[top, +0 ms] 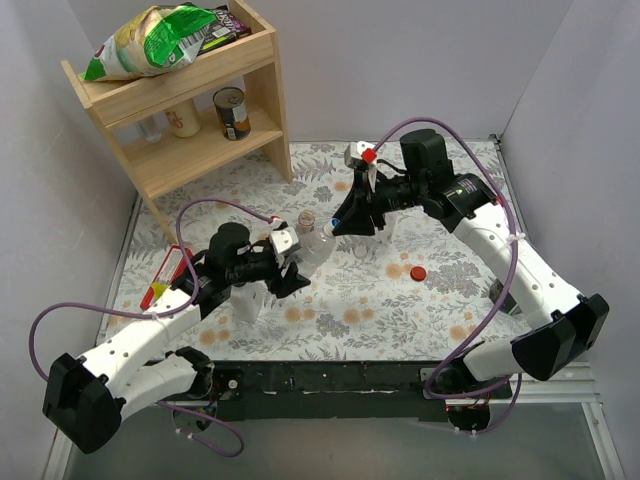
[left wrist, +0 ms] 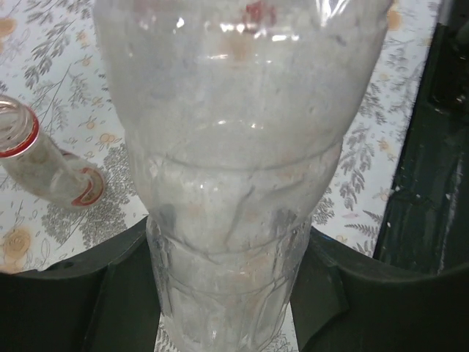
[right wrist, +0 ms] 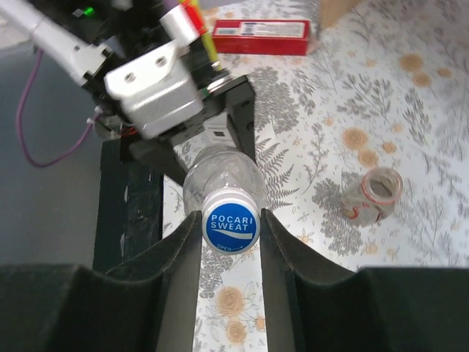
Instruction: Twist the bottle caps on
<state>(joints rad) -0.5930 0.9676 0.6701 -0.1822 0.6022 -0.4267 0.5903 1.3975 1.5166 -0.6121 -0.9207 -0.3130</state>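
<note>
My left gripper [top: 296, 262] is shut on the body of a clear bottle [top: 316, 246] and holds it tilted, neck toward the right arm. In the left wrist view the bottle [left wrist: 227, 191] fills the frame between my fingers. My right gripper [top: 337, 224] is shut on the blue cap [right wrist: 231, 224], marked POCARI SWEAT, which sits on this bottle's neck. A red cap [top: 418, 272] lies on the table to the right. A small open bottle with a red-and-white label [top: 305, 220] stands just behind the held one; it also shows in the right wrist view [right wrist: 372, 195].
A wooden shelf [top: 200, 95] at the back left holds a snack bag [top: 150, 40], a can [top: 232, 112] and small bottles. A flat red box [top: 165, 275] lies at the table's left edge. White walls close in the left, back and right sides.
</note>
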